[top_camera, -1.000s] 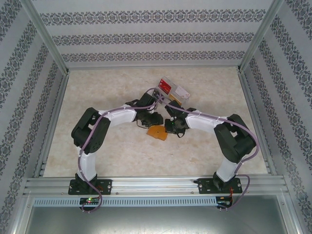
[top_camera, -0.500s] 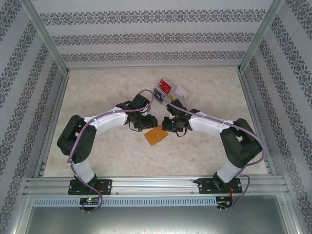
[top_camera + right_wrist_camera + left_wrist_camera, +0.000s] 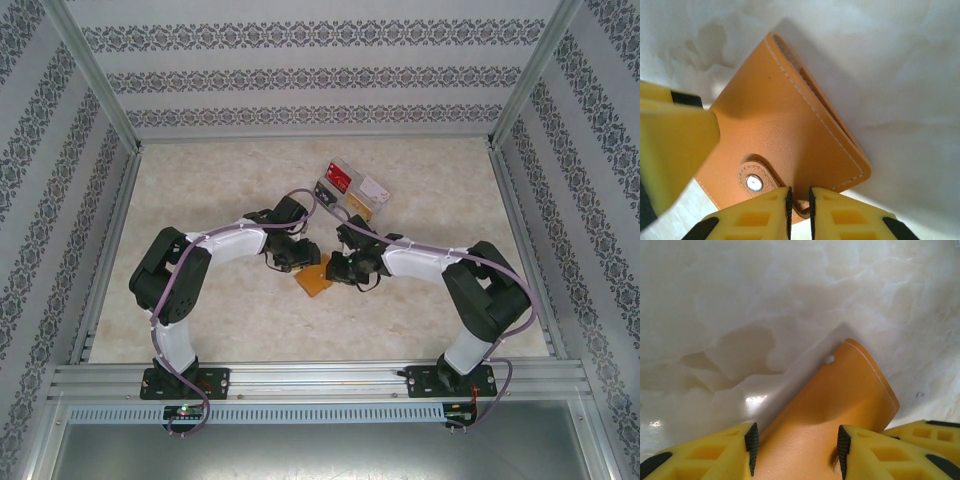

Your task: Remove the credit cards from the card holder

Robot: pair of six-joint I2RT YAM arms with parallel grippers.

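Observation:
The orange-tan card holder (image 3: 312, 283) lies folded shut on the table between both grippers, so its inside is hidden. My left gripper (image 3: 300, 262) is at its left side. In the left wrist view its fingers stand apart over the holder (image 3: 840, 395), and the left gripper (image 3: 796, 447) is open with a pad near each edge. My right gripper (image 3: 800, 205) is shut on the end of the holder's tab clasp, beside the silver snap (image 3: 754, 183) on the holder (image 3: 785, 125). A red credit card (image 3: 340, 180) lies in the clear tray (image 3: 368, 196).
The clear tray sits just behind the grippers, right of centre. Aluminium rails and patterned walls border the table on all sides. One left gripper finger (image 3: 675, 145) covers the holder's left corner in the right wrist view.
My left gripper has come back from near the tray to the holder's left side. My right gripper moved forward and left onto the tab. The holder shifted slightly left.

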